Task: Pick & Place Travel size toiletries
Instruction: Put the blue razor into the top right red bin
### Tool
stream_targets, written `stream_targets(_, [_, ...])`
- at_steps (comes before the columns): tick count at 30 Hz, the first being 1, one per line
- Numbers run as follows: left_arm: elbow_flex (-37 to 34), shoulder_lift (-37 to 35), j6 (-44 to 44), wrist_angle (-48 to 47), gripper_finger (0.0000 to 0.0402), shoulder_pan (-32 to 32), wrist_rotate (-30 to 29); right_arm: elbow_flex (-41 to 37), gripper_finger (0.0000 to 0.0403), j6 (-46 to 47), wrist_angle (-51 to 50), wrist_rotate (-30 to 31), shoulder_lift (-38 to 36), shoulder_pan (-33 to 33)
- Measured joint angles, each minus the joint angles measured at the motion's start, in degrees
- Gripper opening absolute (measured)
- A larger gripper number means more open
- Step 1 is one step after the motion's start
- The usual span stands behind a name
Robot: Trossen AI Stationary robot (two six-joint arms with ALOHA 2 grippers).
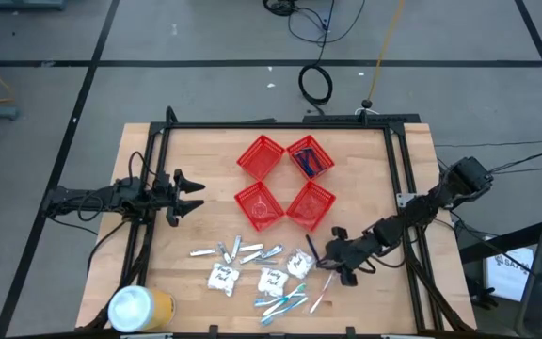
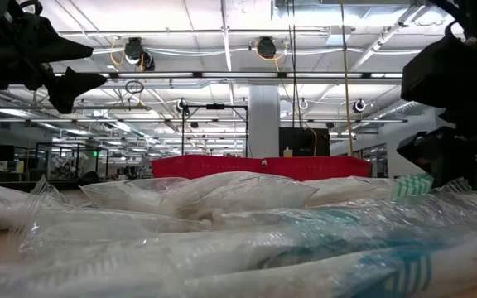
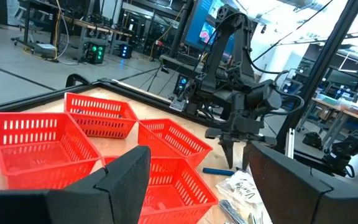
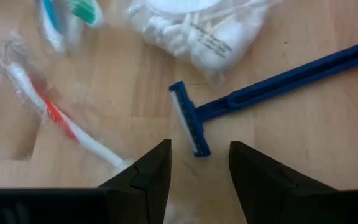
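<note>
The travel size toiletries lie in a cluster near the table's near edge: silvery nail clippers, white sachets [image 1: 222,278], and wrapped toothbrushes [image 1: 285,303]. A dark blue razor [image 4: 194,127] lies flat on the wood beside a sachet [image 4: 197,28] and a red-striped toothbrush [image 4: 55,115]. My right gripper [image 4: 199,152] is open just above the razor's head, one finger to each side, touching nothing. Another blue razor [image 1: 310,162] lies in the far right red basket. My left gripper [image 1: 191,193] waits open at the table's left, level with the baskets.
Four red mesh baskets [image 1: 260,155] stand in a block at the table's middle; in the low view they show as a red rim [image 2: 263,165]. A large yellow can with a white lid [image 1: 139,309] stands at the near left corner. Bare wood lies between the left gripper and the baskets.
</note>
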Motion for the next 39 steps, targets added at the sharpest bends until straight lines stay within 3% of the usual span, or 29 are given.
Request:
stream_targets(5, [-0.01, 0.00, 0.00, 0.00, 0.0271, 0.00, 0.00, 0.15, 0.0139, 0.22, -2.45, 0.27, -0.08, -0.07])
stream_targets(16, [0.01, 0.00, 0.00, 0.00, 0.0271, 0.00, 0.00, -0.03, 0.0102, -6.77, 11.64, -0.09, 0.02, -0.49])
stream_targets(27, [0.00, 0.00, 0.00, -0.01, 0.0271, -0.02, 0.00, -0.01, 0.0078, -6.72, 12.11, -3.24, 4.45, -2.21])
stream_targets(39, [0.00, 0.00, 0.01, 0.01, 0.0271, -0.01, 0.00, 0.10, 0.0067, 0.80, -1.19, -6.06, -0.79, -1.73])
